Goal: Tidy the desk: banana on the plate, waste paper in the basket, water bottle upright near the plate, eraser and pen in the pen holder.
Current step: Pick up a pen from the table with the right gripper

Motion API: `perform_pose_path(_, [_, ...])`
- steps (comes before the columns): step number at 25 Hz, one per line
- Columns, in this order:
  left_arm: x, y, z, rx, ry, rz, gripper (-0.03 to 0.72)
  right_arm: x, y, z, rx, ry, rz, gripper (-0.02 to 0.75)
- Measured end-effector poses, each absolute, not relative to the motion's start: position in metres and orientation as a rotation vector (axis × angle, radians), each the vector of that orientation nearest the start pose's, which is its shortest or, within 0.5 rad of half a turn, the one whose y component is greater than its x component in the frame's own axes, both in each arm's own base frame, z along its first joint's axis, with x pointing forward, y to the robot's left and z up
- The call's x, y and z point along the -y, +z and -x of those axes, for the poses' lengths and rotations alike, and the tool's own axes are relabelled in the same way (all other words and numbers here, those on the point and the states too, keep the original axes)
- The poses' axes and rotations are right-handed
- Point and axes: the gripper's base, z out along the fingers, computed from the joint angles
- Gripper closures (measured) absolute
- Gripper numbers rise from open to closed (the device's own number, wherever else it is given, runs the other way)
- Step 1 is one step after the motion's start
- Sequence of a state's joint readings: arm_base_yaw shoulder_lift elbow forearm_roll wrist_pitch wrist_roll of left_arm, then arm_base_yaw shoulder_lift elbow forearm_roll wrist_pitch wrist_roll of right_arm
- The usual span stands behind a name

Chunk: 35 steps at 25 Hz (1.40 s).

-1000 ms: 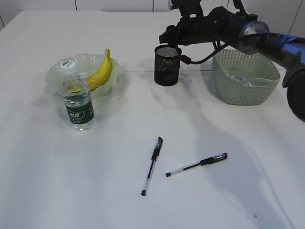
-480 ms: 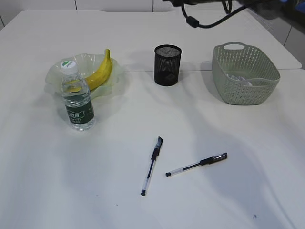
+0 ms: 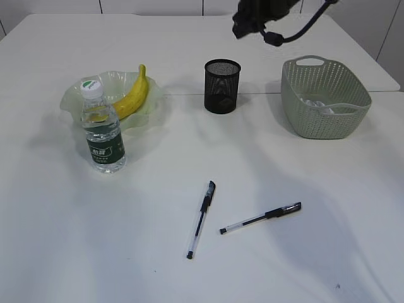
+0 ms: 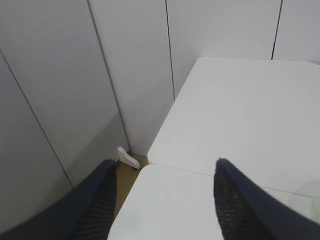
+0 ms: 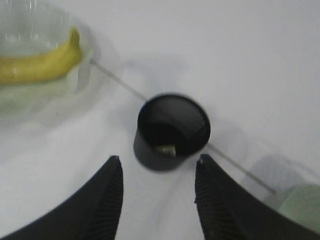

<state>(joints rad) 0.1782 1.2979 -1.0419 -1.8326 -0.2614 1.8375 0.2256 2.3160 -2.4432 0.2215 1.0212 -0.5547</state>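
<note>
Vs. 1 s ago, the right claw [image 5: 156, 192] is lifted up and away from the pen holder [image 3: 222, 86]; only a bit of arm shows at the top edge. Its jaws stand apart, empty, above the holder; a small pale block, prob. the eraser [image 5: 166, 149], lies inside. Left claw [image 4: 165, 200] also apart, empty, off the desk's [image 3: 189, 278] far left corner.

Desk [image 3: 303, 271]: smooth matt white top. Plate [image 3: 153, 104]: translucent pale green plastic, glossy. Water bottle [image 3: 103, 134]: clear shiny plastic, dark green label. Pen holder [image 3: 221, 87]: black wire mesh. Basket [image 3: 322, 107]: matt grey-green plastic, woven-look sides. Banana [image 3: 134, 95]: smooth yellow skin.
</note>
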Motion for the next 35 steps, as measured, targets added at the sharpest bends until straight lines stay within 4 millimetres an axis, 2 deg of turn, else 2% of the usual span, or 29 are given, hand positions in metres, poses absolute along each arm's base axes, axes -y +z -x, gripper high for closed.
perform_pose_path(4, [-0.075, 0.364, -0.289, -1.782, 0.353, 0.345, 0.257, -0.125, 0.303, -0.493, -2.375, 0.052, 0.964, 0.380])
perform_pose_path(8, [-0.075, 0.364, -0.289, -1.783, 0.353, 0.348, 0.257, -0.118, 0.301, -0.493, -2.406, -0.048, 0.985, 0.380])
perform_pose_path(12, [-0.076, 0.364, -0.288, -1.784, 0.359, 0.355, 0.257, -0.116, 0.301, -0.493, -2.410, -0.074, 0.988, 0.380])
perform_pose_path(19, [-0.076, 0.364, -0.288, -1.784, 0.358, 0.356, 0.258, -0.125, 0.302, -0.491, -2.397, 0.071, 0.974, 0.394])
perform_pose_path(26, [-0.076, 0.350, -0.286, -1.827, 0.362, 0.357, 0.258, -0.126, 0.302, -0.489, -2.400, 0.097, 0.976, 0.402])
perform_pose_path(30, [-0.076, 0.342, -0.285, -1.849, 0.365, 0.358, 0.258, -0.124, 0.298, -0.479, -2.451, 0.109, 0.991, 0.402])
perform_pose_path(35, [-0.076, 0.342, -0.285, -1.849, 0.365, 0.358, 0.262, -0.120, 0.297, -0.460, -2.510, 0.121, 1.010, 0.402])
